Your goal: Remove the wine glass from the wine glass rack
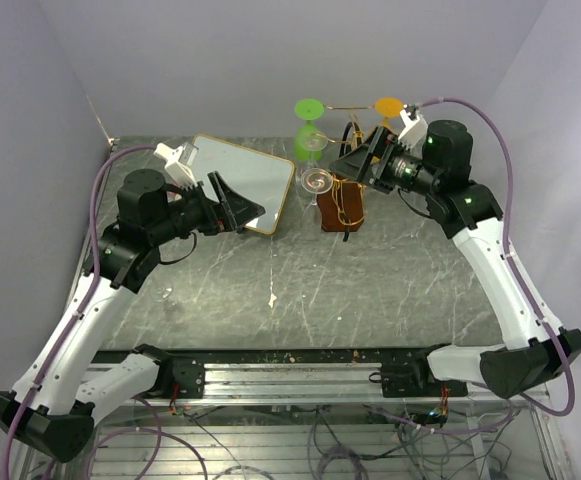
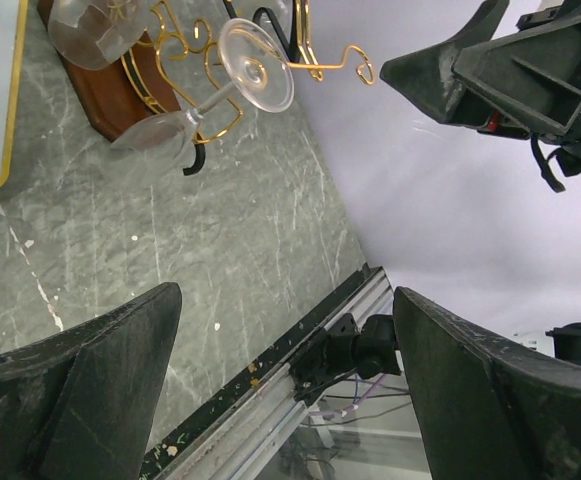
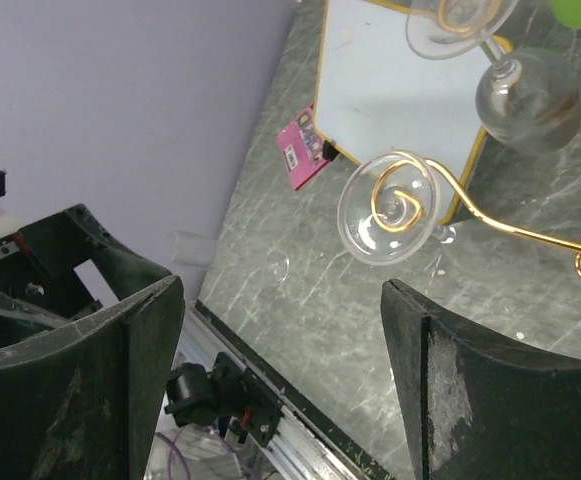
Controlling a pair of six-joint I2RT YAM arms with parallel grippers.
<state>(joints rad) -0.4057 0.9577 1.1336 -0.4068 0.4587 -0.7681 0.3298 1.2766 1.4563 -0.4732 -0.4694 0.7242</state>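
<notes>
while the wine glass (image 3: 388, 208) hangs by its foot on a scroll arm of the wine glass rack (image 1: 342, 205), left jaws and right jaws gape empty; a skewed pinch from the right could knock it onto the table (image 1: 370, 290).

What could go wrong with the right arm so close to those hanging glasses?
The wine glass hangs by its foot on a thin scroll of the wine glass rack. A nudge from the open right gripper might slide it off and break it. A neighbouring glass hangs close and could get knocked. The rack looks light and might tip.
</notes>
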